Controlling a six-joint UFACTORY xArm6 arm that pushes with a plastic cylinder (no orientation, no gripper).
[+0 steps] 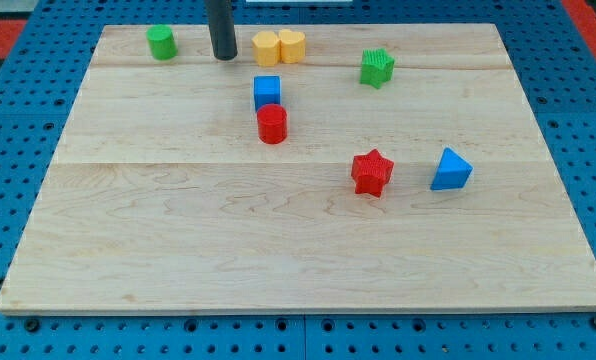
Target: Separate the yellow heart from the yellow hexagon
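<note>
The yellow hexagon [266, 47] and the yellow heart [292, 45] sit side by side and touching near the view's top, hexagon on the left, heart on the right. My tip [224, 56] rests on the board just left of the yellow hexagon, a small gap apart from it. The dark rod rises out of the view's top.
A green cylinder [161, 42] stands at the top left. A blue cube [267, 92] and a red cylinder [272, 125] sit close together below the yellow pair. A green star [377, 67], a red star [372, 172] and a blue triangle [450, 171] lie to the right.
</note>
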